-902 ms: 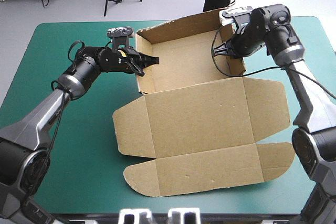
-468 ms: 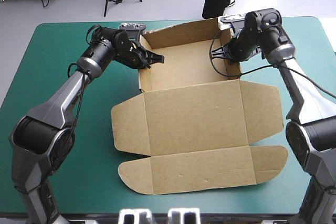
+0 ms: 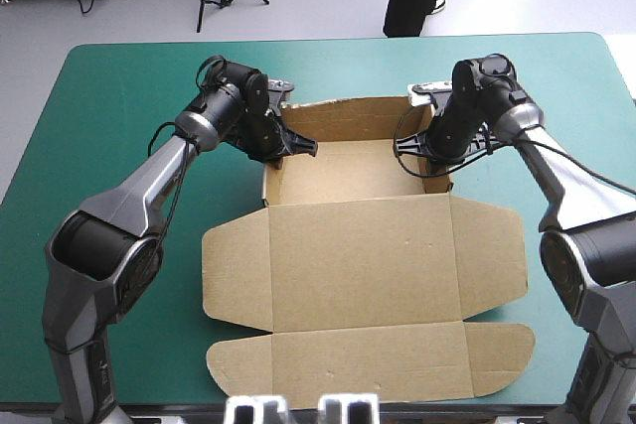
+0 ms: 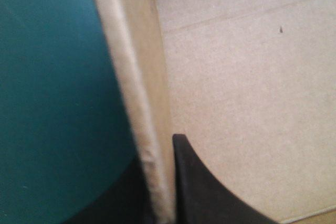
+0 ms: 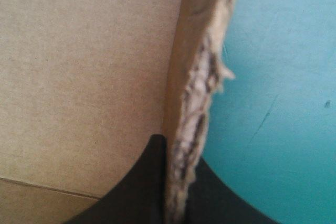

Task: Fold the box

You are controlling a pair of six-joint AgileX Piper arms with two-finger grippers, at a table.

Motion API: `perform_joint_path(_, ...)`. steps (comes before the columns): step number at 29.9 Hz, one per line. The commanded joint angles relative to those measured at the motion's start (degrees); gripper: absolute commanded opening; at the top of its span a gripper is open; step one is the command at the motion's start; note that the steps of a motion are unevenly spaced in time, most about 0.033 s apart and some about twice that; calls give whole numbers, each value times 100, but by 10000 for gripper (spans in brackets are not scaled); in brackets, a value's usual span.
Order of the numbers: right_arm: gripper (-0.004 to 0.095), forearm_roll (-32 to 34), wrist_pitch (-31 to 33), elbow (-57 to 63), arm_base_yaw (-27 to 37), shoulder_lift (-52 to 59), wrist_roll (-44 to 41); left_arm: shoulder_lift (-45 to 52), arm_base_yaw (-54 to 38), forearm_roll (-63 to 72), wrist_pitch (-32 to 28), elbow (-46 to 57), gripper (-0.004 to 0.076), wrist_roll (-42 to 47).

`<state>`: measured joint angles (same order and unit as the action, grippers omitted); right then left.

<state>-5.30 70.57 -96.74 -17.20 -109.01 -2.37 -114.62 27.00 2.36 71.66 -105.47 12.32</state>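
While left jaws pinch the box [image 3: 358,171] at its left wall, right jaws its right, the lid [image 3: 363,245] lies flat nearward.

High cam looks fwd/down over whole table [image 3: 109,86]; wrist cams v. close along box [image 3: 363,245] side walls.

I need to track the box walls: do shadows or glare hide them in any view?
High view: even light, no glare on the box, walls clear. Left wrist view: the gripped wall's inner face is in shade, its rim plain. Right wrist view: the torn wall edge holds dark creases, no glare.
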Motion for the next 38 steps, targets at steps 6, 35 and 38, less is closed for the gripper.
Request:
perform_joint_path(6,-17,-155,144,191,-67,315,134,195,232,185,244,-186,-8,-148)
perform_joint_path(35,739,218,144,-467,-57,1105,626,1360,232,-1541,254,-186,454,-760)
perform_joint_path(38,739,218,144,-731,-57,1437,685,1801,232,-1889,254,-186,454,-736)
